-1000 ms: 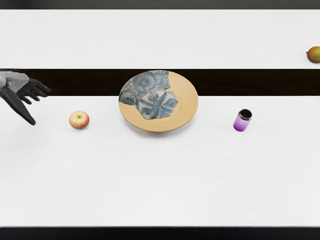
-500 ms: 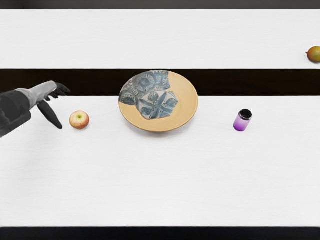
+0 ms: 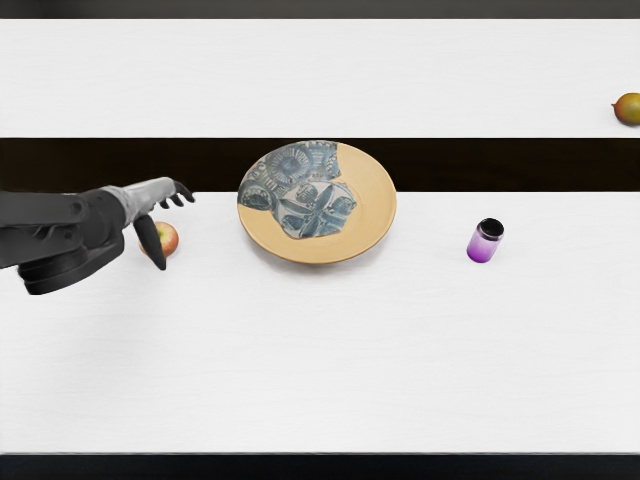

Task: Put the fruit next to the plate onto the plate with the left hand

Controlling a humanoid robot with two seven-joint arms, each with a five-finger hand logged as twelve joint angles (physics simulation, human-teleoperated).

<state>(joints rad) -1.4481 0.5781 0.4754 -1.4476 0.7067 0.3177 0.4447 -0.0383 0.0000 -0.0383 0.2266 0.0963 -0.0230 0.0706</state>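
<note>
Red-and-yellow apple [image 3: 169, 238]: we see it on the white table [image 3: 320, 350] at the left of the frame, near the plate [image 3: 375, 215] but apart from its left rim. It lies where it lay half a second ago.
Left hand [image 3: 150, 205]: we find it at the apple now, reaching in from the left edge. Half a second ago it stopped short of the fruit, and a second ago it was barely inside the frame.
Fingers [image 3: 181, 190]: spread and lightly bent, they point toward the plate, just above the apple in the picture. They have hold of nothing.
Thumb [image 3: 150, 242]: it hangs down across the apple's left side and hides part of it, where before it stood clear to the left. We cannot tell whether it touches the fruit.
Forearm [image 3: 60, 235]: far more of the dark arm shows than before, lying along the left edge.
Plate: ochre with a blue-grey pattern, in the centre of the frame, its far edge over the dark gap [image 3: 500, 165]. We see no shift in it.
Jar [image 3: 485, 241]: purple, right of the plate and well apart from it, in the same spot as before.
Far fruit [image 3: 628, 108]: at the right edge on the far table [image 3: 320, 80], unmoved.
</note>
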